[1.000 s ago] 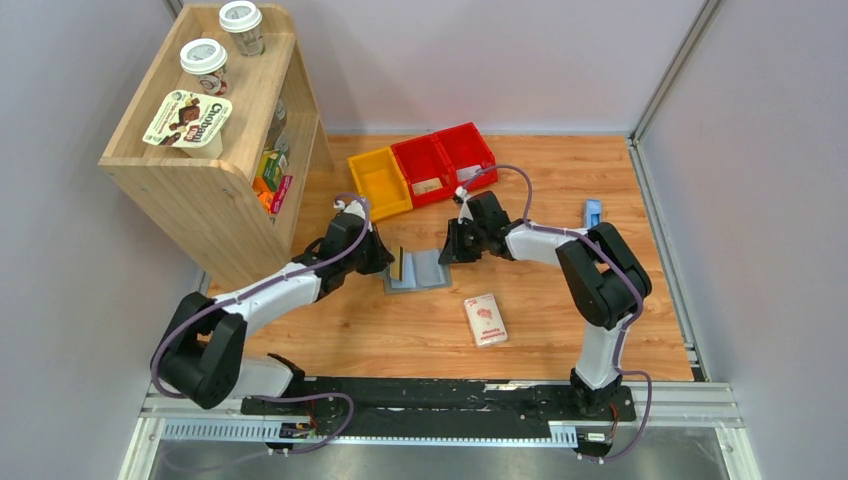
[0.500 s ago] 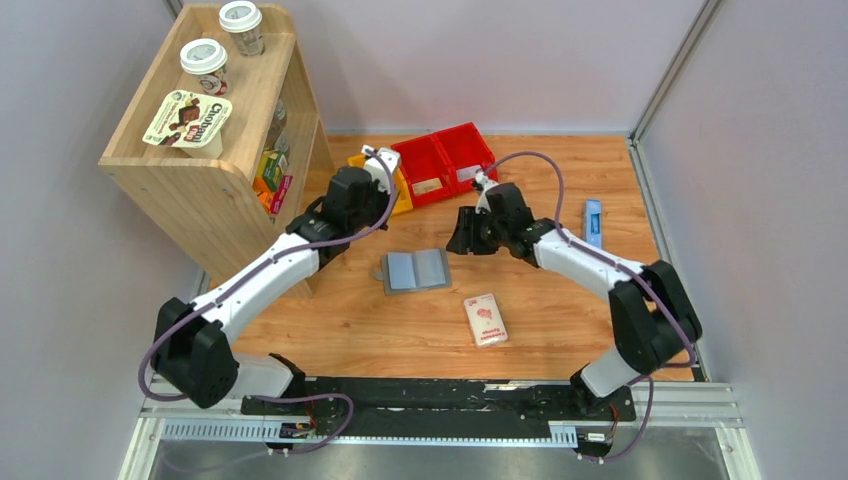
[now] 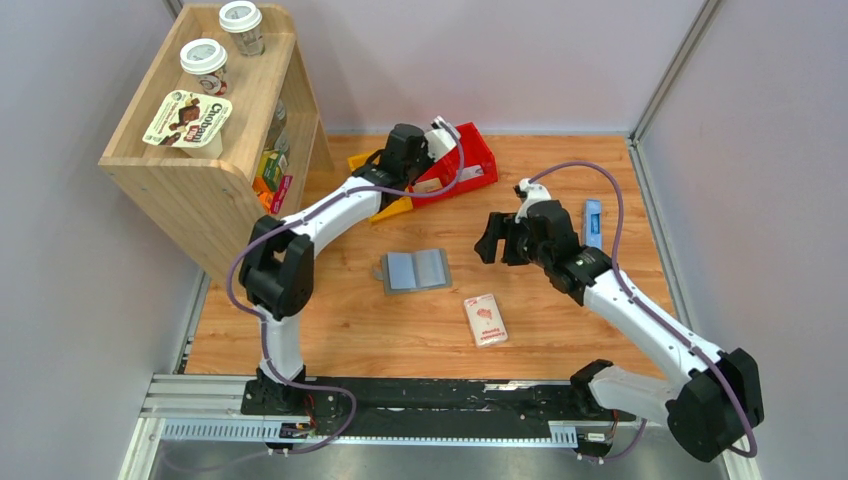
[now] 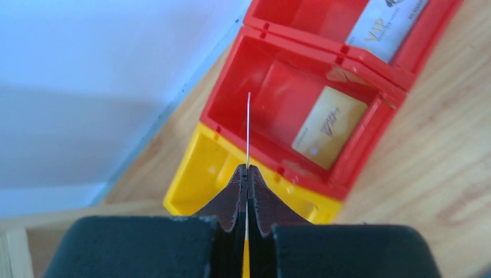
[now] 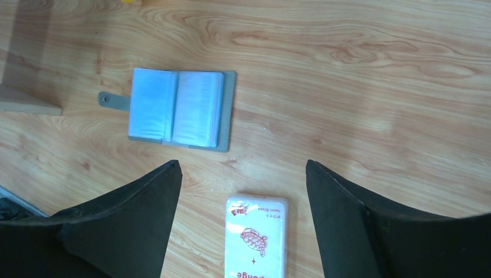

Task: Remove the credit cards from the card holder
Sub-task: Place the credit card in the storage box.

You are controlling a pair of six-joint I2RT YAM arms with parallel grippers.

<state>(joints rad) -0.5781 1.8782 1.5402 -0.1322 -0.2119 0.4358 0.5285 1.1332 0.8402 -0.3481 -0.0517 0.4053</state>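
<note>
Pinching a thin credit card by its lower edge, the left gripper is pressed together and holds it upright, edge-on to the wrist camera, over the red bin; a tan card already lies flat in that compartment, and a whitish card lies in the red one beyond. The right gripper hangs spread wide and empty above the table, with the card holder lying open and flat ahead of it, touched by neither arm, and the white-and-pink packet just below.

The likely trouble is in the drop: the fingertips sit close to the wall shared with the yellow bin, so a card let go from here could catch that rim, lean against it, or tip into the wrong bin. The grip is a narrow one on a slick edge, so a quick wrist turn might swing the card or let it slide out early. Whether the pale pockets hold more cards cannot be told; if they do, the loose holder may skid under a one-handed pull.
</note>
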